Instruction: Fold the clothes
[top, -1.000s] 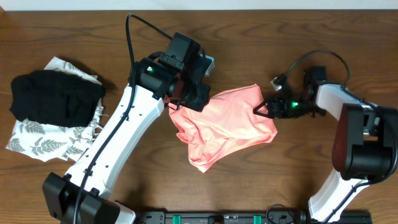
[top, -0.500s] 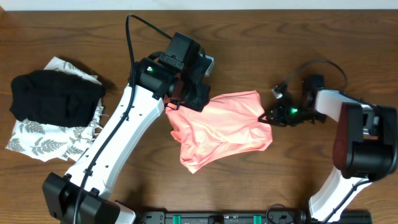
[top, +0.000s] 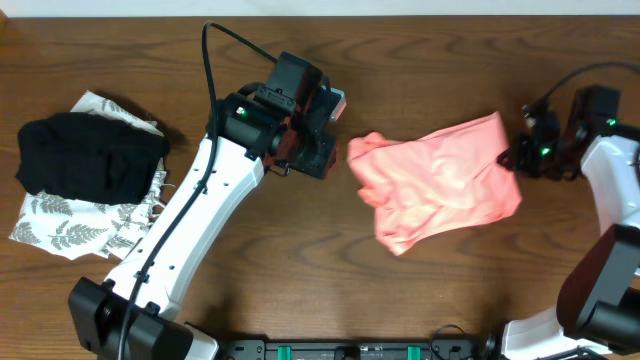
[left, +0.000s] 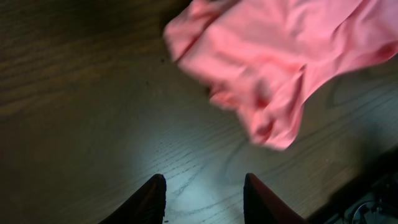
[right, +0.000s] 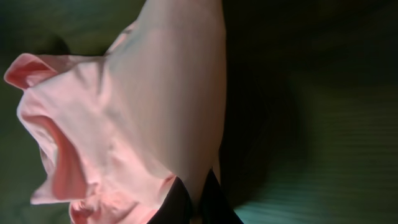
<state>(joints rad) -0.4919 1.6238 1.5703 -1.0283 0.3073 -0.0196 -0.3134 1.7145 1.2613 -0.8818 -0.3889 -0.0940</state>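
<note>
Flattening is the step — T-shirt (top: 440, 180) lies crumpled right of centre on the worktop (top: 450, 300), right pincer (right: 194, 199) clamped on its edge, left pincer (left: 205, 196) apart, empty. Next, likely: left takes the opposite edge.

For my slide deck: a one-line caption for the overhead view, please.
Right gripper pinches an edge of the crumpled salmon-pink T-shirt; left gripper open and empty beside it.
</note>
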